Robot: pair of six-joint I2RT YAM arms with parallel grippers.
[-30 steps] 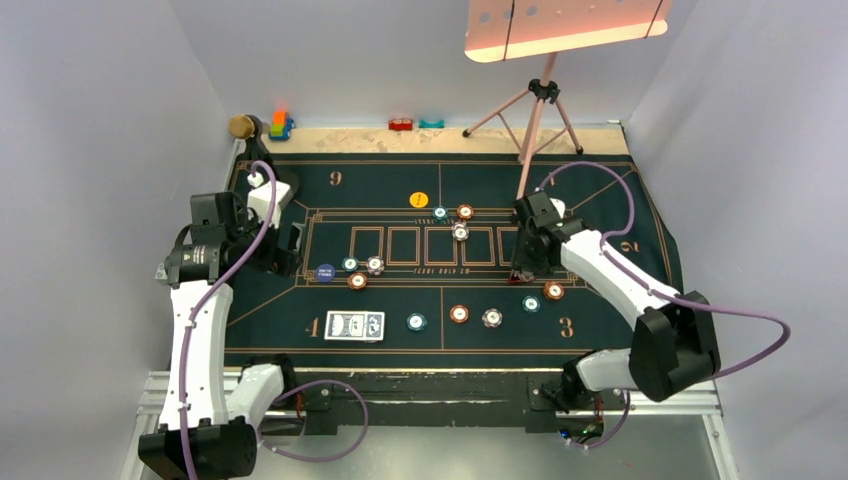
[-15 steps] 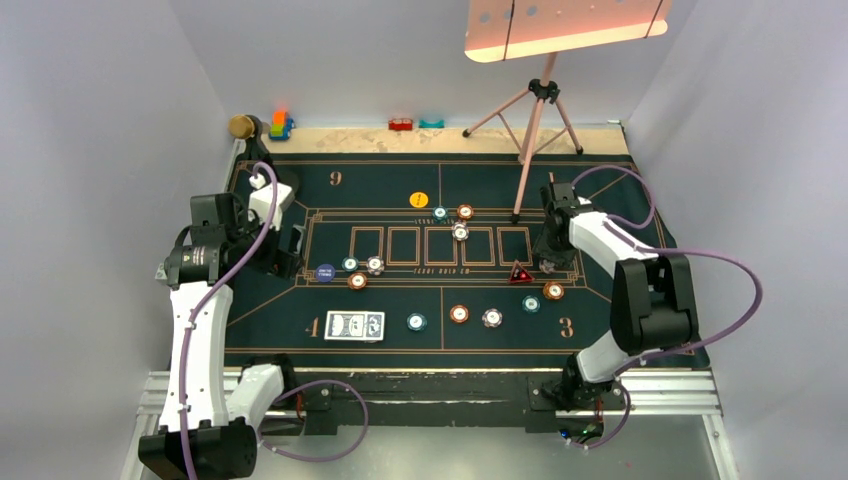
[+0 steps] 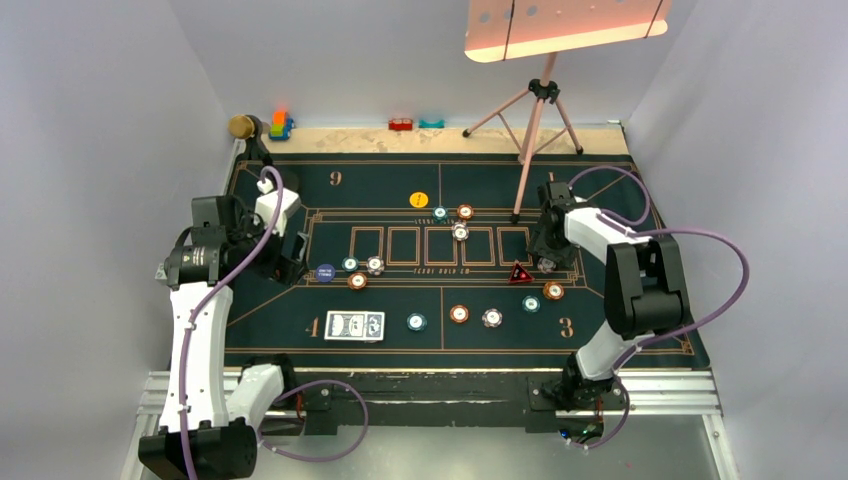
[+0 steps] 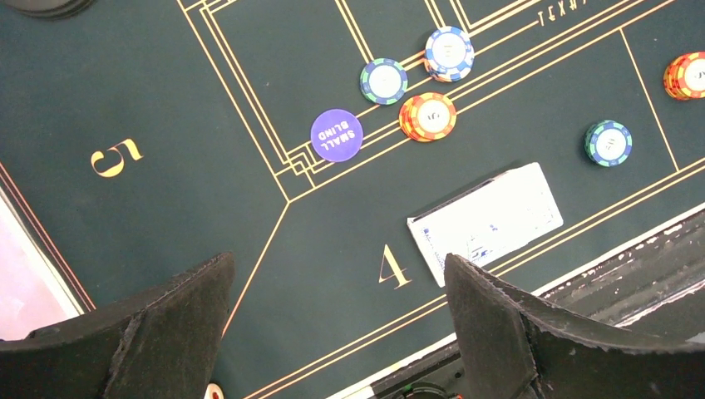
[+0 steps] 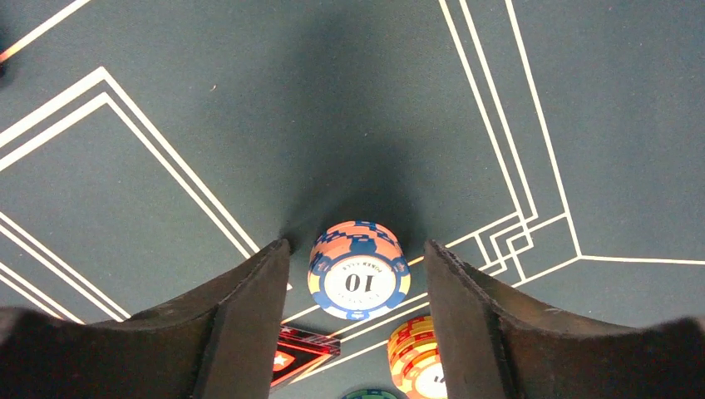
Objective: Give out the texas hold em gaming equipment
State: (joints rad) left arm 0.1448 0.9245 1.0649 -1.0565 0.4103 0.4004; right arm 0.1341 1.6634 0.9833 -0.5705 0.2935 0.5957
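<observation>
A stack of orange-and-blue chips marked 10 (image 5: 359, 270) stands on the green mat between the fingers of my right gripper (image 5: 356, 249), which is open with a gap on each side. The red triangle marker (image 5: 295, 353) lies just beside the left finger, and an orange chip stack (image 5: 413, 362) sits near the right one. From above, my right gripper (image 3: 547, 260) is right of the triangle (image 3: 519, 273). My left gripper (image 4: 338, 266) hangs open and empty above the mat by the "4". The card deck (image 4: 485, 220) and the purple small-blind button (image 4: 337, 135) lie ahead of it.
Teal, orange and white chips (image 3: 459, 313) are spread over the mat (image 3: 610, 335). A yellow button (image 3: 419, 199) lies at the far middle. A pink tripod stand (image 3: 535, 110) rises at the back right. Toy blocks (image 3: 280, 125) sit along the back edge.
My right gripper has moved right, off the red triangle, which now lies bare on the mat. Its jaws have widened around the chip stack. The left gripper shifted slightly right.
</observation>
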